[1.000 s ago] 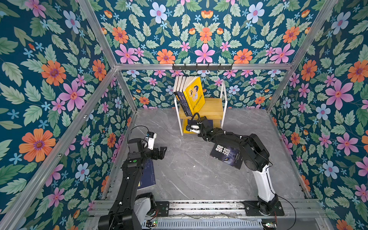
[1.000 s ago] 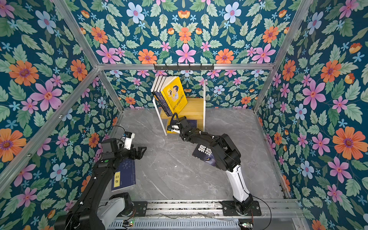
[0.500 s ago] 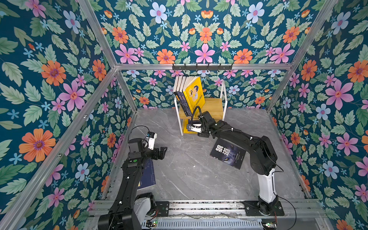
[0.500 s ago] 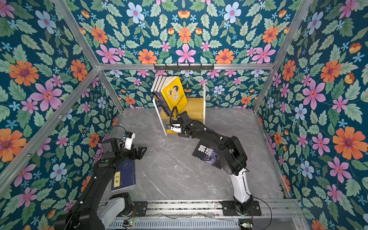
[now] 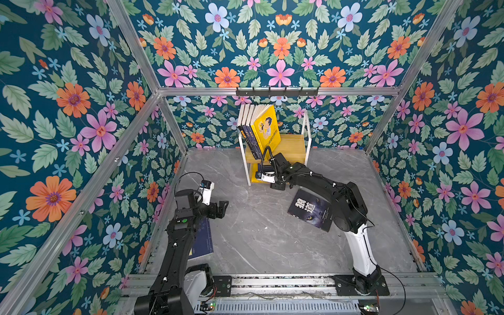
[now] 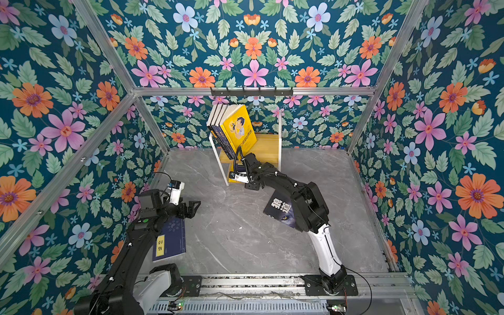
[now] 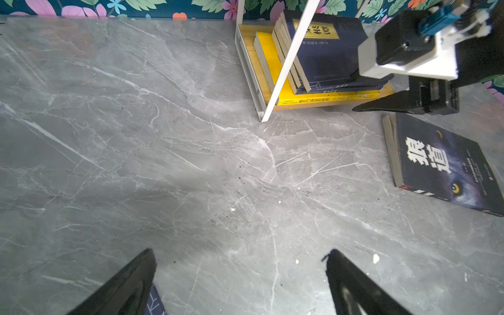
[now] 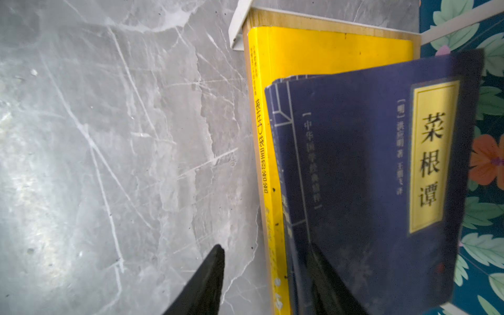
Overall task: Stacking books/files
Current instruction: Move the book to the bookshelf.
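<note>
- Fingers (image 8: 207,278) of the right gripper (image 8: 265,246) stand partly apart and clamp nothing. One lies across the cover of the top navy book (image 8: 368,163), the other hangs over the floor (image 7: 163,136), and the spine edge of the stack sits between them. Whether the upper finger touches the cover cannot be told.
- Left gripper (image 7: 239,250): spread wide and empty, above bare floor at about 9 o'clock.
- Shelf (image 5: 296,144) at 12 o'clock, lower board: one yellow book (image 8: 327,51) lies flat at the bottom with navy ones stacked on it. There are at least two; the exact count is unclear.
- Upper board: one yellow cartoon cover (image 5: 267,128) leans at the front, with what look like three navy spines (image 5: 249,139) behind it.
- Floor: one black book (image 5: 308,212) with white characters lies flat at 3 o'clock beside the right arm. One thin navy book (image 6: 170,240) lies at 8 o'clock, partly under the left arm.
- Only the right wrist view shows the top navy book's yellow title label in full. The left wrist view shows the right gripper side-on, its lower finger low in front of the shelf's bottom board. In both top views the right gripper hides most of the lower stack.
</note>
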Controlling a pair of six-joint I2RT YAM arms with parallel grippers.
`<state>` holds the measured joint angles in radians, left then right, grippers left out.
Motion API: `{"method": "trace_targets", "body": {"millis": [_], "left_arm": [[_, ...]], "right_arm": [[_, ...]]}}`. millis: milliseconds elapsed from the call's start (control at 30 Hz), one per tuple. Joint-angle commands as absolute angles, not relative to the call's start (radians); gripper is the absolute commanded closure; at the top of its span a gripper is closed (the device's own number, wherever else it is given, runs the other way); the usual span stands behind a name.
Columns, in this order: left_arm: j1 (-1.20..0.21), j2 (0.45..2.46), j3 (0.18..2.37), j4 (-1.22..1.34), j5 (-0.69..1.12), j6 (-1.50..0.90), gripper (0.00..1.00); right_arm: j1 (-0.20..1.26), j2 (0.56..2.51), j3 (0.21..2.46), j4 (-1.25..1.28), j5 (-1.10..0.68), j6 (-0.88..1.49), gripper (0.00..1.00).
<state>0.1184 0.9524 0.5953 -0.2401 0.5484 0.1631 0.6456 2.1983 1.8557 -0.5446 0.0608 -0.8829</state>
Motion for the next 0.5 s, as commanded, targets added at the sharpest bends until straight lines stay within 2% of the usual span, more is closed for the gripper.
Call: {"method": "trace_targets", "body": {"millis": [0,467], "left_arm": [[0.123,0.948,0.595,-0.23,0.544,0.177,0.0],[0.132,0.951,0.594,-0.224,0.553,0.171,0.0]], "right_arm": [[0.642,2.203,1.876,-0.52,0.071,-0.88,0.51],[0.63,2.25,1.905,-0.454,0.094,-0.874,0.63]]}}
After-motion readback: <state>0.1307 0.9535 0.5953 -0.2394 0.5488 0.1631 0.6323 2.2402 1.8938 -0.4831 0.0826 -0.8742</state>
